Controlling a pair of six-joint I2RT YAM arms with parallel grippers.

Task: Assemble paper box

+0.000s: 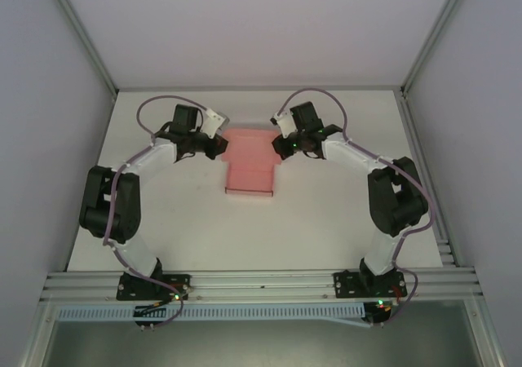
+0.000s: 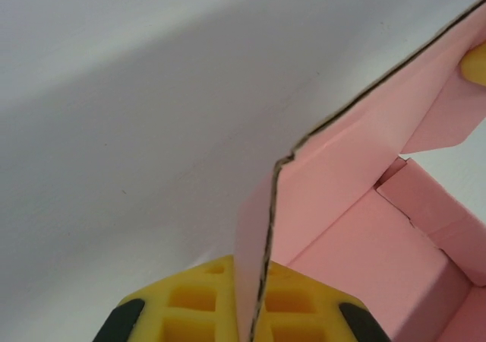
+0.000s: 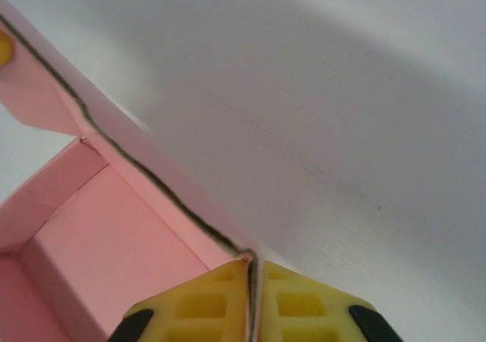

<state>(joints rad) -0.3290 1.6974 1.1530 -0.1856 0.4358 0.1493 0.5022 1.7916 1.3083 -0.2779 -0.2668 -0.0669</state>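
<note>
A white table (image 1: pixel 163 220) sits between pale walls (image 1: pixel 49 98). The left end effector (image 2: pixel 257 281) and right end effector (image 3: pixel 250 281) are each pinched shut on the raised far flap of the pink box (image 1: pixel 249 167), which lies mid-table between them, open side up, its long axis running near to far.

A white worktop (image 1: pixel 326 220) spans the middle of the frame. A pale back wall (image 1: pixel 261 24) fills the top, with side walls at the left (image 1: pixel 41 139) and right (image 1: pixel 485 139). Slim metal posts (image 1: pixel 81 33) slant through the upper corners. Silver rails (image 1: pixel 261 284) cross the bottom, with a slotted strip (image 1: pixel 269 311) just below.
</note>
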